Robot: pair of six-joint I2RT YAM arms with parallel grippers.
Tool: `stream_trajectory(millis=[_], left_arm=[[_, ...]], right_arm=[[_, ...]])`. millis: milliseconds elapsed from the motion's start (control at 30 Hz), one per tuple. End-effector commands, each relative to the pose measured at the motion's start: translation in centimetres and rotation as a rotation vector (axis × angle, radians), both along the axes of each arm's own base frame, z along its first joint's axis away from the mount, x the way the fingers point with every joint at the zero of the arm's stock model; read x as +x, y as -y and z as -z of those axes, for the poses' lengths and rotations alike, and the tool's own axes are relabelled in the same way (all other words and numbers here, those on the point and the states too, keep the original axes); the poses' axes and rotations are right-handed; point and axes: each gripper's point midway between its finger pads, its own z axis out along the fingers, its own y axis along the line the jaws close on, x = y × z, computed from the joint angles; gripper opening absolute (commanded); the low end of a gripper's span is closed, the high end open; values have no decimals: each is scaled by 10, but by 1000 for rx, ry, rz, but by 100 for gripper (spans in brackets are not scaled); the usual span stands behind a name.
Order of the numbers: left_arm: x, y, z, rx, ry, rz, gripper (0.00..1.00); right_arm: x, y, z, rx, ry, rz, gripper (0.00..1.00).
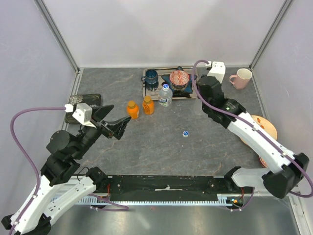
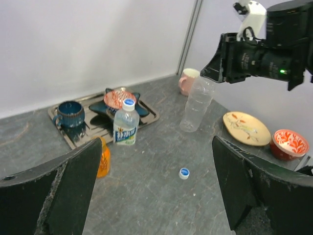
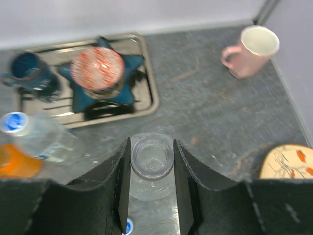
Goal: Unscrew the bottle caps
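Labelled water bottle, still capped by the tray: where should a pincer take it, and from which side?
Probably around the labelled middle of the water bottle, from the open near side. It stands upright and round; the tray lies behind it and an orange bottle stands close on its left.

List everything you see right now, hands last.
Tray: one, metal, far centre.
Blue mug: one, on the tray.
Star dish: one, blue, on the tray, patterned bowl on it.
Labelled bottle: one, clear, blue cap, before the tray.
Orange bottles: two, capped, side by side, mid-table.
Clear bottle: one, uncapped, gripped near its mouth.
Loose cap: one, blue, mid-table.
Pink mug: one, far right.
Plate: one, orange-patterned, right side.
Red bowl: one, beside the plate.
Black dish: one, left side.
Left hand: open, empty.
Right hand: shut on the clear bottle.
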Motion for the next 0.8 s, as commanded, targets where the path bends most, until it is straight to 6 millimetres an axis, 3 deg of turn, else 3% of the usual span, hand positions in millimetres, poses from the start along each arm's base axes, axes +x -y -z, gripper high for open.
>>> stream_trajectory(millis=[0,167,367,600,767], left_arm=[[9,1,18,21,-47,-29,99],[11,4,26,12,-68,-23,100],[13,6,38,23,-91,-22,99],[16,9,46,20,-109,-20,99],[18,13,47,23,-116,-12,99]], right_arm=[[25,32,20,-5,40,182,0],[52,43,41,22,73,260,0],[81,39,79,-11,0,276,0],[91,34,98,-10,-26,265,0],[97,32,100,-6,-22,267,0]])
